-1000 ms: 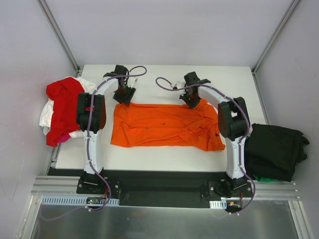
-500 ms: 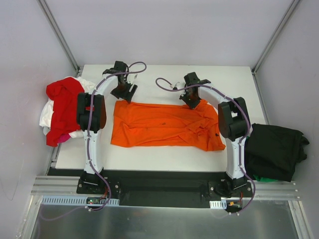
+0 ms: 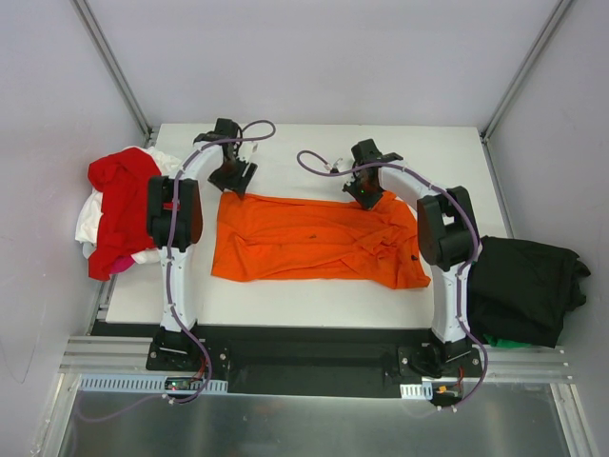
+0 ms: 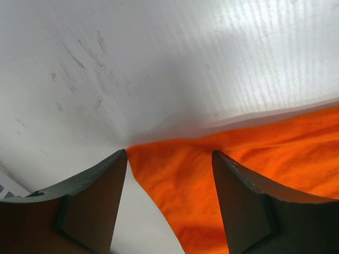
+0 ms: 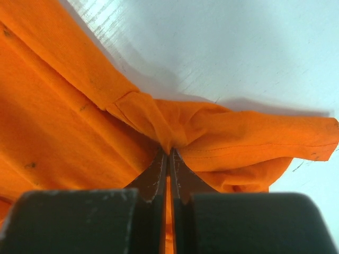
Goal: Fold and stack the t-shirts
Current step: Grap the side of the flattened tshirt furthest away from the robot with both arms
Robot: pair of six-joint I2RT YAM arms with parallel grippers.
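So the orange t-shirt (image 3: 319,240) is spread out mostly flat across the middle of the white table (image 3: 314,297), long side running left to right, and its right end is all bunched and wrinkly. The right gripper (image 5: 168,154) is at the far right corner of it. Its jaws are squeezed together on a pinched-up fold of the orange cloth, and in the right wrist view you can see the fabric tenting up off the table around the tips. The left gripper (image 4: 169,159) sits over the far left corner with its jaws standing apart and nothing clamped in them. The pointy corner of the shirt just lies flat on the table in the gap between the 2 fingers (image 4: 92,196). At the left edge of the table there's a heap with a red shirt (image 3: 122,200) draped over a white shirt (image 3: 88,221). Over on the right side a black shirt (image 3: 523,286) lies in a crumpled pile, with a sliver of green cloth (image 3: 504,341) showing under its near edge.
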